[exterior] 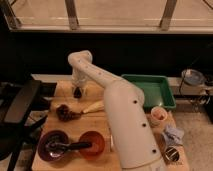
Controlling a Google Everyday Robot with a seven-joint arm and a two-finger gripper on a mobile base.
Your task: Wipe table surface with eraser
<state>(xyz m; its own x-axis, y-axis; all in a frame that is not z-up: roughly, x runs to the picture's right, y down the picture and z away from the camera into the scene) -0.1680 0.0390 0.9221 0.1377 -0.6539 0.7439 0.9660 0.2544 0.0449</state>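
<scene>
The table surface (82, 125) is a light tan wooden top that fills the lower middle of the camera view. My white arm rises from the bottom, bends at its elbow near the window wall and comes down to the gripper (77, 92). The gripper is low over the table's far left part, close to the back edge. Its tip is a dark shape above the tabletop. I cannot make out the black eraser as a separate thing there or anywhere else on the table.
A green tray (150, 90) lies at the back right. A dark brown lump (65, 112) and a pale yellow piece (94, 106) lie mid-left. Two dark red bowls (92, 143) sit at the front. A pink cup (159, 115) and a blue-grey pad (173, 134) are on the right. A black chair (20, 105) stands at the left.
</scene>
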